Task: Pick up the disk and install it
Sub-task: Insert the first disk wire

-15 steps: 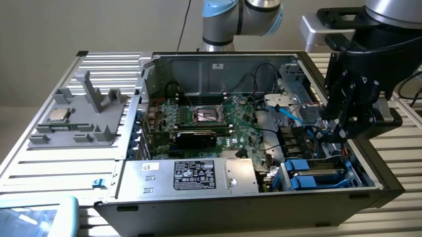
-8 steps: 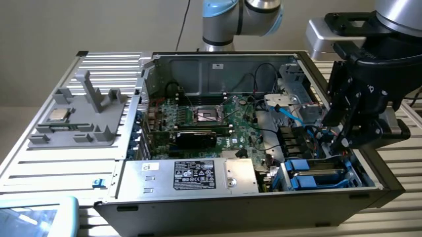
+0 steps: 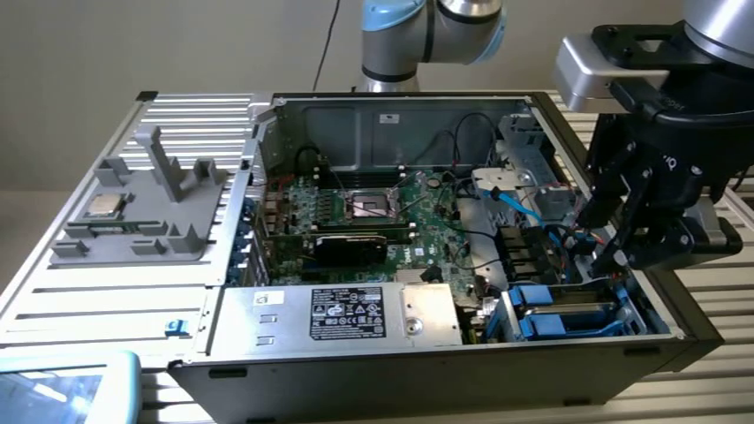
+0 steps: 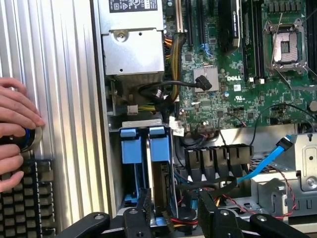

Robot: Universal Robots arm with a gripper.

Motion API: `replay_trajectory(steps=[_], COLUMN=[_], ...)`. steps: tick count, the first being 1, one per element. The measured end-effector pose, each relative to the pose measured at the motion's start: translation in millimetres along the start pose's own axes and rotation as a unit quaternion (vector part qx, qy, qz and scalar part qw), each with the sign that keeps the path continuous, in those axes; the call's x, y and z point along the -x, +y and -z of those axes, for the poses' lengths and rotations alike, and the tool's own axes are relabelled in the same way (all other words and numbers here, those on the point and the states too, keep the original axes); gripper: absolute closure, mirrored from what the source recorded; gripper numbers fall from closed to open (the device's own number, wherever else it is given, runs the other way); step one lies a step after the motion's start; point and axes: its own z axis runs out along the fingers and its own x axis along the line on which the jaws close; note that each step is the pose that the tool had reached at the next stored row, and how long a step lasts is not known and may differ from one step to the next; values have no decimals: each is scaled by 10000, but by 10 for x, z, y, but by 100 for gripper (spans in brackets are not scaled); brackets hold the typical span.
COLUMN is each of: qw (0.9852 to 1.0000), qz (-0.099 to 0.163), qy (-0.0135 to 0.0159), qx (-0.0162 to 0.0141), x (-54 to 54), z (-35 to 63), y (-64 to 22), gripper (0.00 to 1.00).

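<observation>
The disk sits on edge in the drive bay at the corner of the open computer case, its blue carrier tab facing up; a second blue carrier stands just beside it in the same bay. The pincer hangs just above the bay with its fingers apart and nothing clamped between them; in the wrist view they straddle the disk's line, though whether they touch the carrier I cannot tell. Next to the bay lies the silver power supply with its black label; beyond it is the green motherboard, and a blue cable runs nearby. The case rests on a ribbed tabletop – a person's hand lies on it; on the exterior view's left a grey fixture carries a small square chip.
</observation>
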Motion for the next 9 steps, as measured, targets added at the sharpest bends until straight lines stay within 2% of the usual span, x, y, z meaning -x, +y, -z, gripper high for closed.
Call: replay_trajectory(steps=[6, 7, 9], qw=[9996, 9995, 9993], qz=[264, 306, 347], qy=[-28, -48, -123], qx=[18, 22, 33], x=[7, 7, 5], z=[-5, -6, -14], y=[-79, -86, -94], gripper=[50, 50, 50])
